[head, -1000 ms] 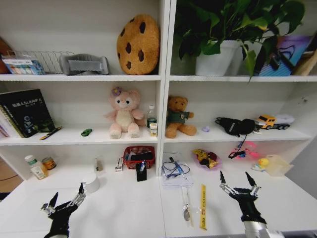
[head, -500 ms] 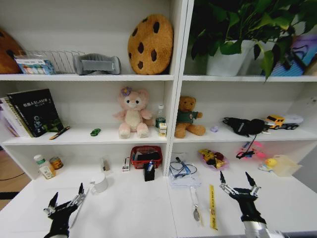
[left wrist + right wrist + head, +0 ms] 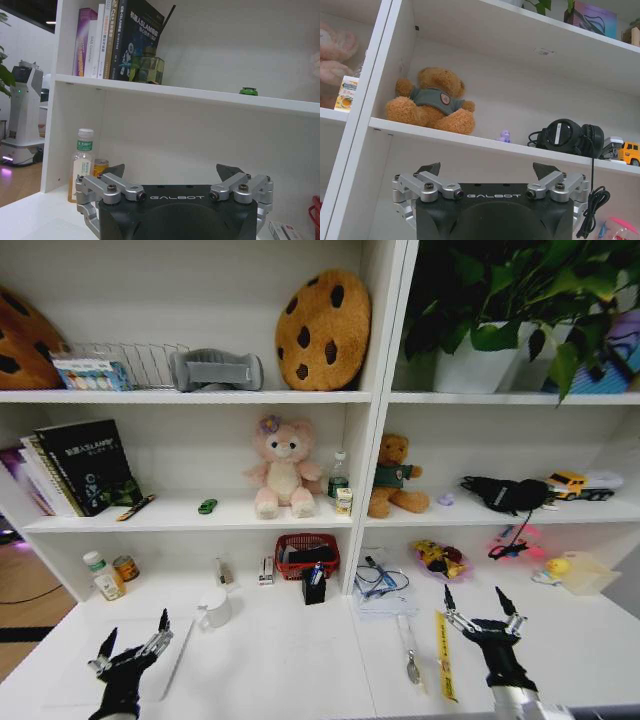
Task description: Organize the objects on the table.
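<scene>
Both our claws hover spread and empty over the white table (image 3: 270, 680): left gripper (image 3: 131, 645) near the front left, right gripper (image 3: 481, 615) front right; each housing reads GALBOT. Just left of the right gripper lies the yellow ruler (image 3: 443, 668), flat. Green toy car (image 3: 207, 506) sits on the middle shelf.

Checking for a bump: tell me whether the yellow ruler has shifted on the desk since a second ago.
No. The yellow ruler keeps its place beside the spoon below the blue-cabled packet; the whole view slid right, so the camera moved.
</scene>
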Controlling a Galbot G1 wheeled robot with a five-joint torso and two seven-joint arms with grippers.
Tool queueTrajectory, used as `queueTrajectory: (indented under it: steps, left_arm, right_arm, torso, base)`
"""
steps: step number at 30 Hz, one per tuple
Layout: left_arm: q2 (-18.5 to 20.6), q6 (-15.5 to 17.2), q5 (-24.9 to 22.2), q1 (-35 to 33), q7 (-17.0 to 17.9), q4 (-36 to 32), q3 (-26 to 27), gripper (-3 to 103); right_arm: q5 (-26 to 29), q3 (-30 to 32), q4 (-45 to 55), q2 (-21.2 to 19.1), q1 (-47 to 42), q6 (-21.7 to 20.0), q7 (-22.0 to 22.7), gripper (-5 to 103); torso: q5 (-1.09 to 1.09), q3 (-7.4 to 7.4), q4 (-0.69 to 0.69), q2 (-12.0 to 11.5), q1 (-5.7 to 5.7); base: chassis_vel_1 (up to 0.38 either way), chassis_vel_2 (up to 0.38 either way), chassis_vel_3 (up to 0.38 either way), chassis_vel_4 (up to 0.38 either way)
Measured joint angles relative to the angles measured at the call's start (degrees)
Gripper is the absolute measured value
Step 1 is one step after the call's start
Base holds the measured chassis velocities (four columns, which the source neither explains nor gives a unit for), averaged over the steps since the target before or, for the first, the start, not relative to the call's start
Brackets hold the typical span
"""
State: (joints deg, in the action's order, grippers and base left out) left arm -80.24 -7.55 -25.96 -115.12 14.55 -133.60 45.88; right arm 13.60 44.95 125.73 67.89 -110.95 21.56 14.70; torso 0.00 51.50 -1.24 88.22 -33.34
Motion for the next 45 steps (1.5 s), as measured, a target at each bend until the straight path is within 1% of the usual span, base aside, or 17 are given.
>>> queueTrajectory:
  steps: [20, 26, 29, 30, 32, 33, 34, 35, 36, 37, 38, 39, 42, 43, 44, 45]
  left_arm:
    - [0.0, 0.0, 0.0, 0.0, 0.0, 0.0, 0.0, 100]
    - [0.0, 0.0, 0.0, 0.0, 0.0, 0.0, 0.0, 100]
    - [0.0, 0.0, 0.0, 0.0, 0.0, 0.0, 0.0, 100]
    - [0.0, 0.0, 0.0, 0.0, 0.0, 0.0, 0.0, 100]
    - [0.0, 0.0, 0.0, 0.0, 0.0, 0.0, 0.0, 100]
    - [0.0, 0.0, 0.0, 0.0, 0.0, 0.0, 0.0, 100]
    - [0.0, 0.0, 0.0, 0.0, 0.0, 0.0, 0.0, 100]
    - [0.0, 0.0, 0.0, 0.0, 0.0, 0.0, 0.0, 100]
    - [0.0, 0.0, 0.0, 0.0, 0.0, 0.0, 0.0, 100]
    - [0.0, 0.0, 0.0, 0.0, 0.0, 0.0, 0.0, 100]
    - [0.0, 0.0, 0.0, 0.0, 0.0, 0.0, 0.0, 100]
    - [0.0, 0.0, 0.0, 0.0, 0.0, 0.0, 0.0, 100]
    - [0.0, 0.0, 0.0, 0.0, 0.0, 0.0, 0.0, 100]
    - [0.0, 0.0, 0.0, 0.0, 0.0, 0.0, 0.0, 100]
    - [0.0, 0.0, 0.0, 0.0, 0.0, 0.0, 0.0, 100]
    - [0.0, 0.0, 0.0, 0.0, 0.0, 0.0, 0.0, 100]
  right_arm:
    - [0.0, 0.0, 0.0, 0.0, 0.0, 0.0, 0.0, 100]
    - [0.0, 0.0, 0.0, 0.0, 0.0, 0.0, 0.0, 100]
    - [0.0, 0.0, 0.0, 0.0, 0.0, 0.0, 0.0, 100]
    - [0.0, 0.0, 0.0, 0.0, 0.0, 0.0, 0.0, 100]
    - [0.0, 0.0, 0.0, 0.0, 0.0, 0.0, 0.0, 100]
    - [0.0, 0.0, 0.0, 0.0, 0.0, 0.0, 0.0, 100]
    - [0.0, 0.0, 0.0, 0.0, 0.0, 0.0, 0.0, 100]
    - [0.0, 0.0, 0.0, 0.0, 0.0, 0.0, 0.0, 100]
    - [0.0, 0.0, 0.0, 0.0, 0.0, 0.0, 0.0, 100]
    - [0.0, 0.0, 0.0, 0.0, 0.0, 0.0, 0.0, 100]
    - [0.0, 0.0, 0.0, 0.0, 0.0, 0.0, 0.0, 100]
    - [0.0, 0.0, 0.0, 0.0, 0.0, 0.0, 0.0, 100]
    - [0.0, 0.0, 0.0, 0.0, 0.0, 0.0, 0.0, 100]
    - [0.0, 0.0, 0.0, 0.0, 0.0, 0.0, 0.0, 100]
    - [0.0, 0.0, 0.0, 0.0, 0.0, 0.0, 0.0, 100]
    - [0.0, 0.0, 0.0, 0.0, 0.0, 0.0, 0.0, 100]
  torso:
    - [0.0, 0.0, 0.01, 0.0, 0.0]
    - [0.01, 0.01, 0.01, 0.0, 0.0]
    - [-0.04, 0.0, 0.0, 0.0, 0.01]
    - [0.01, 0.01, 0.0, 0.0, 0.0]
    - [0.01, 0.0, 0.0, 0.0, 0.0]
    - [-0.05, -0.01, 0.0, 0.0, 0.01]
    - [0.04, 0.0, 0.01, 0.0, 0.01]
    - [0.04, 0.0, 0.01, 0.0, 0.01]
    - [-0.01, 0.0, 0.0, 0.0, 0.0]
    - [-0.01, 0.0, 0.0, 0.0, 0.0]
    - [-0.08, 0.0, 0.01, 0.0, 0.0]
    - [0.02, 0.0, -0.01, 0.0, 0.01]
    - [0.0, 0.0, 0.01, 0.0, 0.01]
    - [-0.07, -0.01, -0.01, 0.0, 0.0]
    - [0.0, -0.01, 0.0, 0.0, 0.01]
    - [0.02, 0.0, 0.01, 0.0, 0.0]
  base:
    - [0.091, 0.094, -0.085, -0.091]
    - [0.174, 0.172, -0.176, -0.172]
    - [0.154, 0.217, -0.183, -0.224]
    - [0.229, 0.211, -0.25, -0.254]
    - [0.249, 0.211, -0.225, -0.236]
    - [0.257, 0.242, -0.225, -0.247]
    - [0.257, 0.233, -0.262, -0.247]
    - [0.257, 0.233, -0.262, -0.247]
    - [0.235, 0.233, -0.241, -0.242]
    - [0.235, 0.233, -0.241, -0.242]
    - [0.202, 0.195, -0.241, -0.17]
    - [0.182, 0.205, -0.216, -0.17]
    - [0.133, 0.155, -0.17, -0.177]
    - [0.108, -0.009, -0.066, -0.079]
    - [0.073, -0.009, -0.027, -0.052]
    - [0.0, 0.0, 0.0, 0.0]
